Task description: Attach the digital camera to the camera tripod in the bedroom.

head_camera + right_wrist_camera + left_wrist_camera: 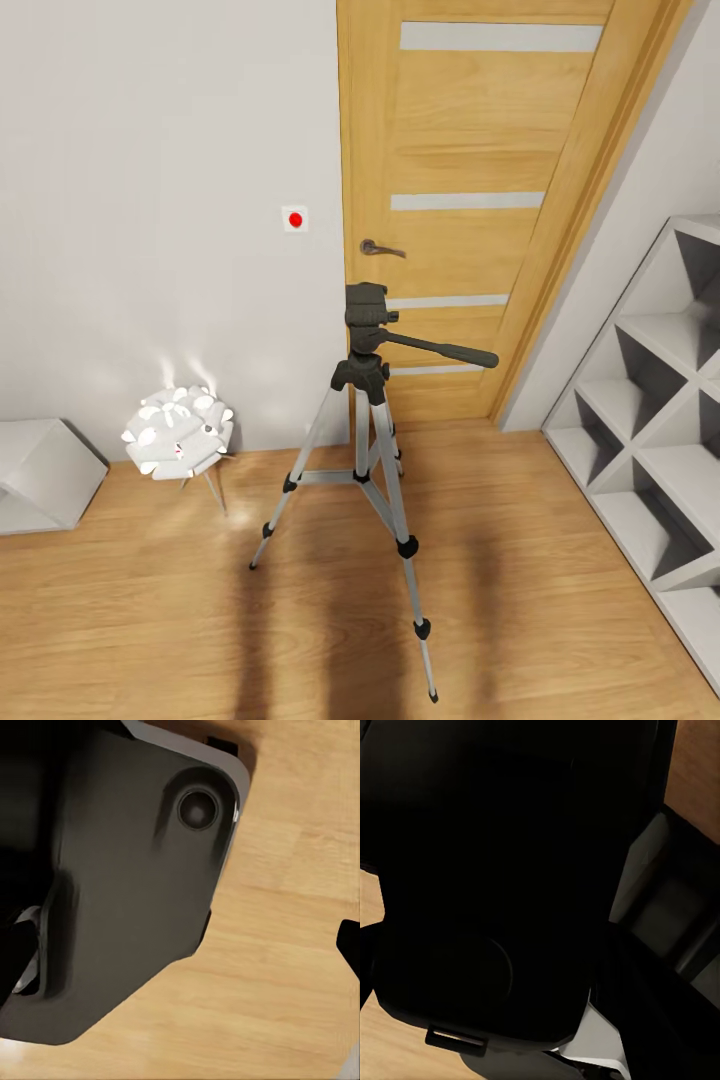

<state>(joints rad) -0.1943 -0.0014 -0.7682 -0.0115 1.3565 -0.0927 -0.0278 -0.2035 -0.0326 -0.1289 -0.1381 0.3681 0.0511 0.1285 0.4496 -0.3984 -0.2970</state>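
Close to the left wrist camera, a dark black body takes up nearly the whole picture, so dim that its shape is hard to read; slivers of light wood floor [375, 1039] show at the edges, and whether the left jaws are open or closed cannot be told. In the right wrist view, a large dark grey robot part with a round socket hangs over the same plank floor, and the state of the right jaws cannot be told either. From the head camera, the camera tripod [367, 420] stands upright on the floor in the middle of the room, its three silver-grey legs spread, the nearest leg reaching toward the viewer. Its black head is bare on top, with the long pan handle pointing right. To its left, a low white flower-shaped lamp [178, 432] glows on thin legs. White cube shelves [650, 440] line the right side. Behind the tripod is a closed wooden door [470, 200] in a pale grey wall [150, 200], with a small white switch bearing a red dot [294, 218] beside it.
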